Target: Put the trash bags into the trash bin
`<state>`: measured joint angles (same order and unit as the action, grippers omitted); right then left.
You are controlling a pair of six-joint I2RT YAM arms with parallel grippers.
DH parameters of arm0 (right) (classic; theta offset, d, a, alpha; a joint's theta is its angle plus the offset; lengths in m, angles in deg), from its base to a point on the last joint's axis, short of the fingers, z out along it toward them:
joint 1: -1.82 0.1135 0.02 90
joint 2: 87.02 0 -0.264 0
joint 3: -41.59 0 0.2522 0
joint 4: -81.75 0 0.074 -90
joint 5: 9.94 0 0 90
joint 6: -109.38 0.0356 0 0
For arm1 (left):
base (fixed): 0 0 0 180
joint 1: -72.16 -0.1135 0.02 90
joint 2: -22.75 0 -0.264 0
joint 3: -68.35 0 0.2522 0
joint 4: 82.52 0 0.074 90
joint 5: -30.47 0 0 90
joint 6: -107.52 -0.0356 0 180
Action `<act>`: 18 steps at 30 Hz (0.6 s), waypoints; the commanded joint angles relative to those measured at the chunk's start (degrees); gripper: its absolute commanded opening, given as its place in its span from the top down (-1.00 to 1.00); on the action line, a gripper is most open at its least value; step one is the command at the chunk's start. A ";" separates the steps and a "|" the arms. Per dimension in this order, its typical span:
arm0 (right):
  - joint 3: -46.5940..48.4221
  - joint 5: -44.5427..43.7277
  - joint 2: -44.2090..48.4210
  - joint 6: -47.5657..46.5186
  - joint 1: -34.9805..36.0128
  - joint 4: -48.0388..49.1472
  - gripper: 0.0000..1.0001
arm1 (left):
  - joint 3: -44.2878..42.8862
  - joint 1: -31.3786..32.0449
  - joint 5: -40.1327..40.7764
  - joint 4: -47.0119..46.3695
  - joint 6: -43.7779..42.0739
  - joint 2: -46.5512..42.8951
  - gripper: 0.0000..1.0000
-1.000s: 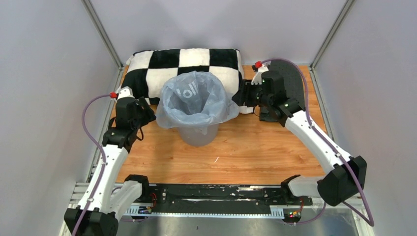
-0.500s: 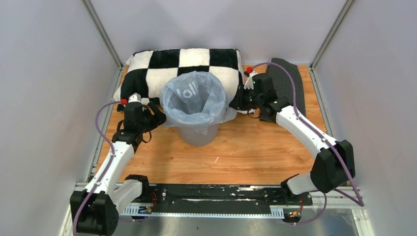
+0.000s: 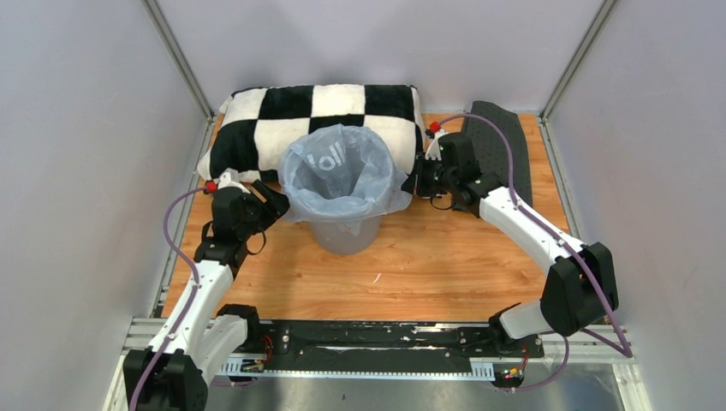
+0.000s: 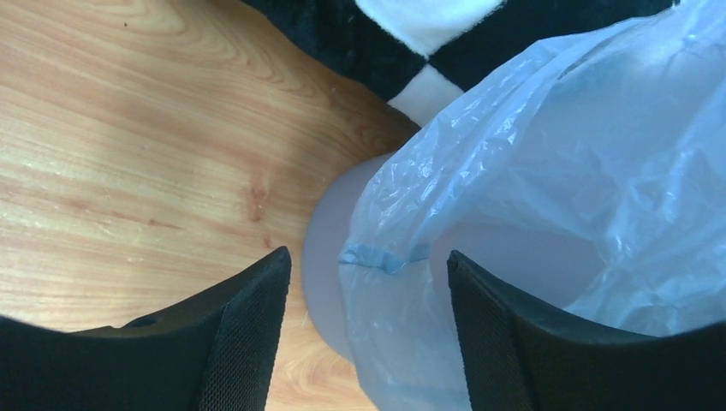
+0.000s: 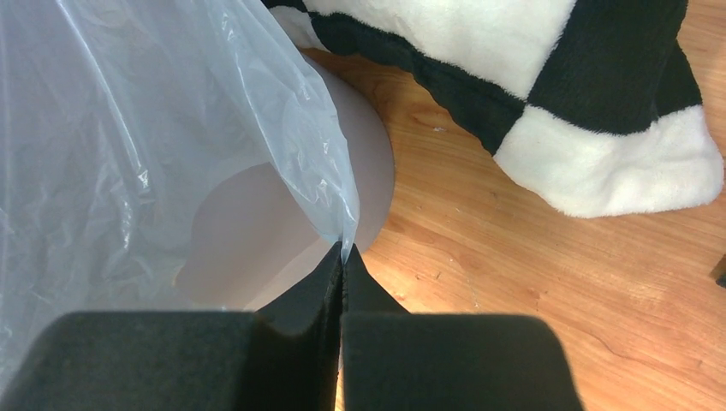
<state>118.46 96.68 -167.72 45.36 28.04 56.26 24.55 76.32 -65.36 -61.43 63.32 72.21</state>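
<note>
Plastic, tear risk: thin film could rip at my right gripper [image 5: 342, 257] if I pull hard; the trash bin [image 3: 345, 235] could tip.
Right side: jaws together, clamped on the trash bag [image 3: 342, 175] hem, 3 o'clock.
Left side: my left gripper [image 4: 366, 265], jaws apart, hem between them, 9 o'clock.
Bag: pale blue, crinkly, translucent, white lettering; lining the bin, draped over its rim.
</note>
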 commanded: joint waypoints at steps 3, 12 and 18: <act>-1.20 -0.88 0.05 0.21 -0.50 0.39 1.00 | -0.01 -0.75 -5.79 -0.50 1.62 -1.77 -0.43; -1.48 -2.21 -0.59 -0.09 -0.49 0.39 1.00 | 2.93 -0.82 -7.57 -7.06 6.69 3.61 0.30; -3.51 -5.49 -0.91 -0.58 -0.50 1.19 1.00 | 3.00 -0.81 -3.01 -8.56 4.25 6.43 1.00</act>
<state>117.56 94.70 -167.92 45.29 28.04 56.72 27.08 75.86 -70.91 -67.44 68.68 77.89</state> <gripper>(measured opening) 0.002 0.011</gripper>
